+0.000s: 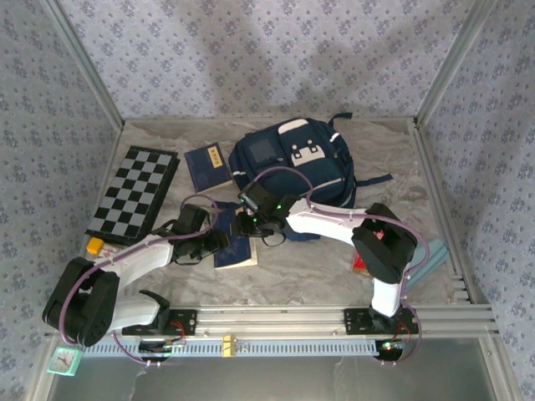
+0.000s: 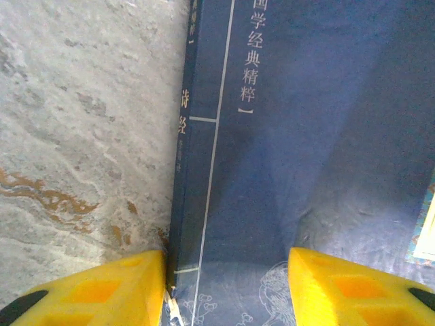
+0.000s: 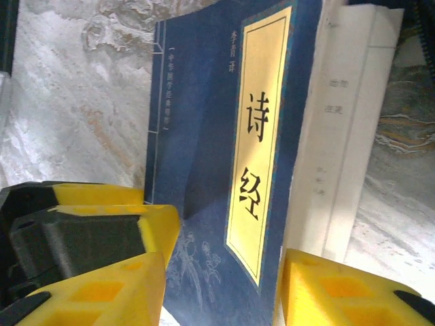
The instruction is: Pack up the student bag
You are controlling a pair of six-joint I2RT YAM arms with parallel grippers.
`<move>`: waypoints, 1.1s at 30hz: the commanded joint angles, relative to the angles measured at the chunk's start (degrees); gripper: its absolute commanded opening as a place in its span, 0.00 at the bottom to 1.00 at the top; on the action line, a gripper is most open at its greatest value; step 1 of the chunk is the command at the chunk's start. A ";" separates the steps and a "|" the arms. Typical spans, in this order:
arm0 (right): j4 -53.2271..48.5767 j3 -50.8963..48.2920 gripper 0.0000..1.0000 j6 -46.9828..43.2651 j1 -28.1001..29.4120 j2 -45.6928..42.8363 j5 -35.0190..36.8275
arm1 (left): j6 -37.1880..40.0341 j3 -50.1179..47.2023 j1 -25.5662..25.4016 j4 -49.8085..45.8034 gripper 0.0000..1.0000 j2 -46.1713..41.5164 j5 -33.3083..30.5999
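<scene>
Near the student bag (image 1: 292, 159), left fingers (image 2: 95, 292) and right fingers (image 3: 340, 292) over blue book (image 3: 204, 109)

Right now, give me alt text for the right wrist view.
A navy book with a yellow title strip of Chinese characters on a marbled table, white pages beside it. The right end effector's yellow fingers flank its near end.
</scene>
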 commanded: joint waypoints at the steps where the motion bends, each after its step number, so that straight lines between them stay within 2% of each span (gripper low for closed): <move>1: 1.34 -0.11 0.44 -0.54 0.01 -0.45 -3.69 | 0.15 1.29 0.15 -2.60 0.51 0.76 -1.70; 4: 2.48 -0.05 0.40 -0.66 0.01 0.91 -5.38 | 0.08 1.50 0.14 -2.76 0.51 0.29 -1.41; 12: 1.34 -0.73 0.28 -2.13 -0.62 0.37 -3.59 | 0.17 1.63 0.16 -3.35 0.51 -1.16 -1.36; 16: 0.53 -0.71 0.26 -3.22 -0.82 0.74 -2.25 | 0.09 2.06 0.15 -3.54 0.51 -1.39 -1.29; 22: 3.10 -0.83 0.25 -2.78 -1.33 3.44 -4.80 | -0.52 1.72 0.12 -2.77 0.51 -2.00 -0.42; 33: 3.08 -1.43 0.07 -3.58 -2.01 0.49 -5.92 | -0.88 2.48 0.17 -4.64 0.51 -3.63 -1.99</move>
